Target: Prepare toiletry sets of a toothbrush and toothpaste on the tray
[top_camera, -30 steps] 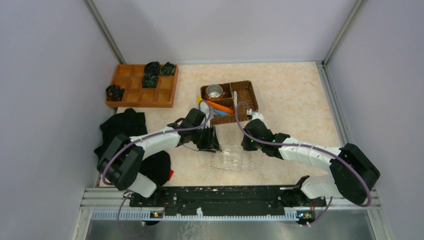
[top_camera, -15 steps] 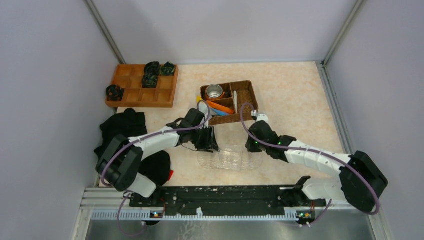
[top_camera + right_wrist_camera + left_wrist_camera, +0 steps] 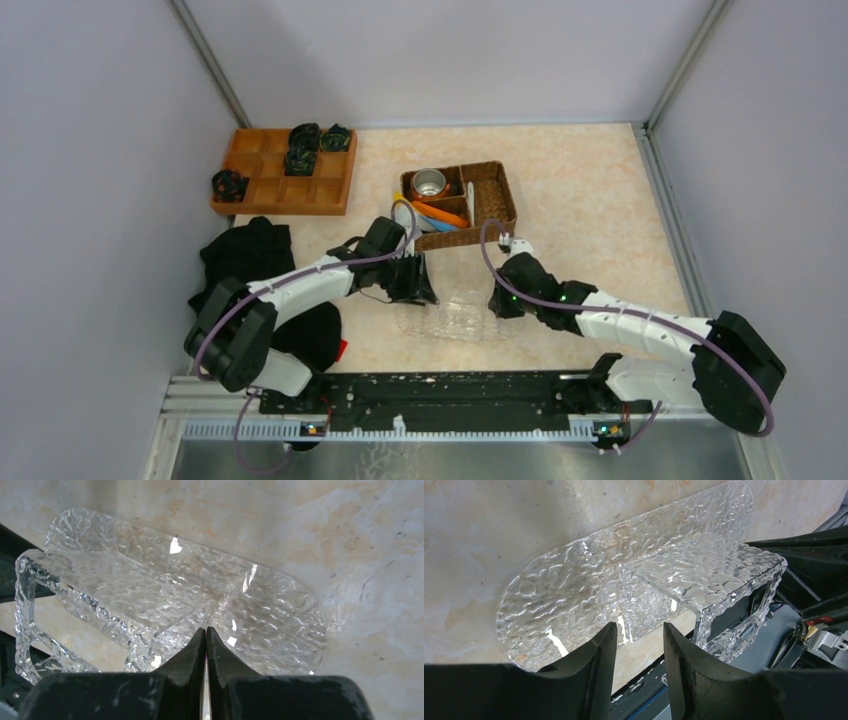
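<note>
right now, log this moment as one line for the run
clear tray: empty | left end effector: open, at its left end | right end effector: shut, at its right end | orange tube: in wicker basket

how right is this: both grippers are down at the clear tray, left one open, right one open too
One thing is wrong: the right gripper is shut, not open. The right wrist view shows its fingers pressed together at the clear tray. The rest stands: both grippers are at the tray, and the left gripper is open.
</note>
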`<act>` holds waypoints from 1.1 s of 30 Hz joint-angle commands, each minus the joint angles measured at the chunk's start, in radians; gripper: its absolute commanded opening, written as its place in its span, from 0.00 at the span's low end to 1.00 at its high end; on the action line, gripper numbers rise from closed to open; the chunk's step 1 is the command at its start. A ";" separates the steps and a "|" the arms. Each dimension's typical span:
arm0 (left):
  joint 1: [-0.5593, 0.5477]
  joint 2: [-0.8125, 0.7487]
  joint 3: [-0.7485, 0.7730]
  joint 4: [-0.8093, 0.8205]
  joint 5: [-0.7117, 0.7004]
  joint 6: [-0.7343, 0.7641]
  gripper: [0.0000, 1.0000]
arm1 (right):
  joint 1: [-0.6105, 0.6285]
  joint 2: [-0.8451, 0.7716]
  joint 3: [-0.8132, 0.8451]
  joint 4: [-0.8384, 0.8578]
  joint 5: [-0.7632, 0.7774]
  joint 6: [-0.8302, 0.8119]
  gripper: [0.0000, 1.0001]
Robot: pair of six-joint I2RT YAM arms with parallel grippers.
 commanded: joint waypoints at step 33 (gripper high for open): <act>-0.003 0.111 0.063 0.062 0.068 0.016 0.44 | 0.072 0.128 0.168 0.014 0.049 -0.018 0.02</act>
